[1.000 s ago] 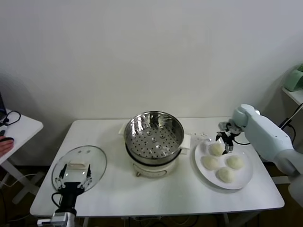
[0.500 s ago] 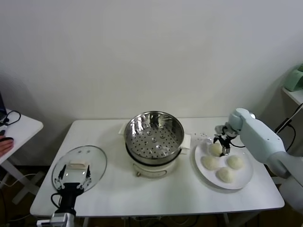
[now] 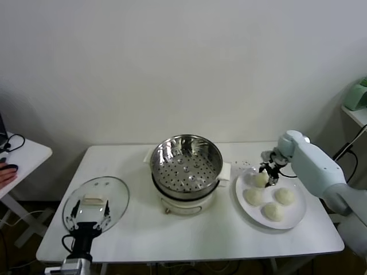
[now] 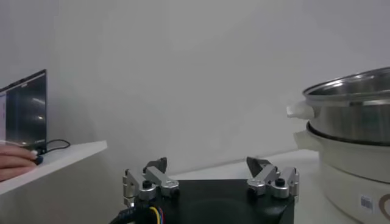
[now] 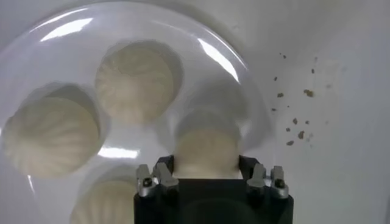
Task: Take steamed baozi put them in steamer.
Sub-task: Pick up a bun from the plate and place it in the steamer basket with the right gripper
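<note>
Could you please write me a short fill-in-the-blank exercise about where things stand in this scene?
1. The white plate holds ____ baozi.
2. The steamer holds ____ baozi.
3. The right gripper straddles the baozi nearest the ____ of the table.
4. The left gripper is over the glass ____.

Missing words: four; no; back; lid

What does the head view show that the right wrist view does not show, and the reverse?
Only the head view shows the steamer, the glass lid and the left gripper parked open near the table's front left. Only the right wrist view shows up close the brown crumbs beside the plate. Both show the right gripper with its fingers around the rearmost of four baozi.
</note>
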### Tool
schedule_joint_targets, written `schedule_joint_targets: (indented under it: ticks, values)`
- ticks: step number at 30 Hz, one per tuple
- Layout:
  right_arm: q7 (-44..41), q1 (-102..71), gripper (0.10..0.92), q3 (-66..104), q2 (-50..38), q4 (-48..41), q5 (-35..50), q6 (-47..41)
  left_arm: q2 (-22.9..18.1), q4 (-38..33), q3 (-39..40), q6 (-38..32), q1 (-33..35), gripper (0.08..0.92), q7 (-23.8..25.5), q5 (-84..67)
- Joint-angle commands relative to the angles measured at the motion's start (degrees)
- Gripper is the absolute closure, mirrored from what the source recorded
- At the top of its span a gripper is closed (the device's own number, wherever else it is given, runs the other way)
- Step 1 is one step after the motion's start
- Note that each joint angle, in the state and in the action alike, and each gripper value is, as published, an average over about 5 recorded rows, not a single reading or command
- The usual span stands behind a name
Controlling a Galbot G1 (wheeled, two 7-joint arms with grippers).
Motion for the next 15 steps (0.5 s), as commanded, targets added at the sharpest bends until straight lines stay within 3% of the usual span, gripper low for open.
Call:
schedule_joint_targets:
  ticks: [1,15]
  values:
    - [-0.77,1.89,0.345,-1.94,-1.04,4.39,0.94,1.08,-0.03,-0.10,-0.01,-0.01,0.08,0.177,-0.02,0.06]
    - [-2.65,25.40,0.362,-20.79,-3.62,22.07,7.25,13.89,-0.08,-0.56,-0.22,0.02,0.74,0.177,-0.02,0.17]
